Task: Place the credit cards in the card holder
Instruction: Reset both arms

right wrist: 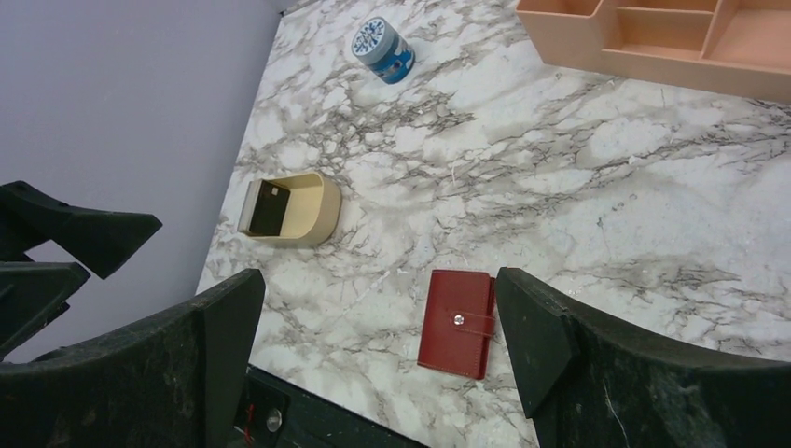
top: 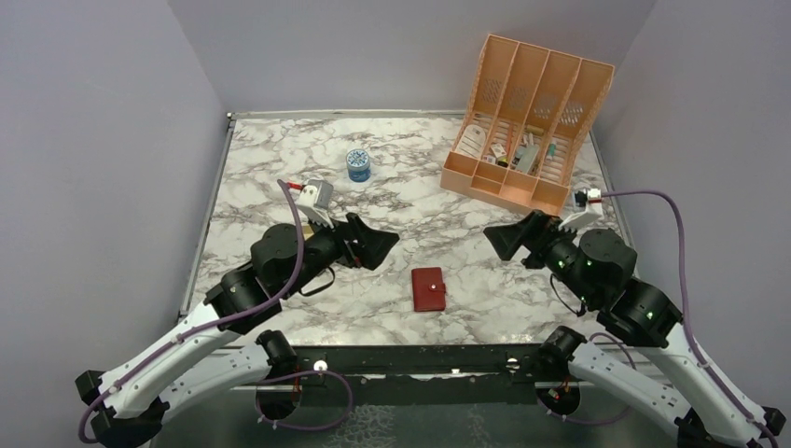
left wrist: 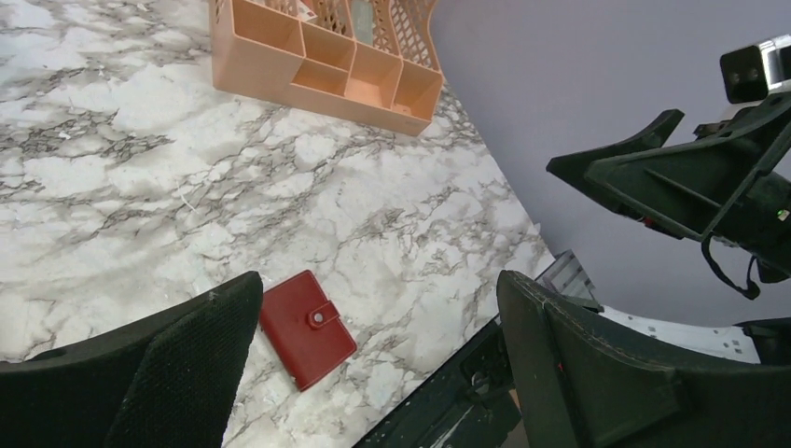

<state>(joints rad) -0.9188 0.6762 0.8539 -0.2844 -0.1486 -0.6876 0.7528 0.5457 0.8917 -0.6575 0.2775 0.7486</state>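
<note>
Two empty, wide-spread pincers: left (left wrist: pixel 380 285), right (right wrist: pixel 379 282).

1. The right tool (right wrist: pixel 378 285) hangs over the marble surface (right wrist: pixel 578 177), its black fingers (right wrist: pixel 606 373) spread wide.
2. Between them, at the near edge, lies the dark red card holder (right wrist: pixel 457 322), closed with its snap fastened.
3. To the left and farther off, a tan tray (right wrist: pixel 312 219) holds a black credit card (right wrist: pixel 270 207).
4. At the far side are a blue tin (right wrist: pixel 382 50) and, to its right, a peach organizer (right wrist: pixel 653 47).
5. The left tool (right wrist: pixel 123 248) shows at the left edge.
</note>
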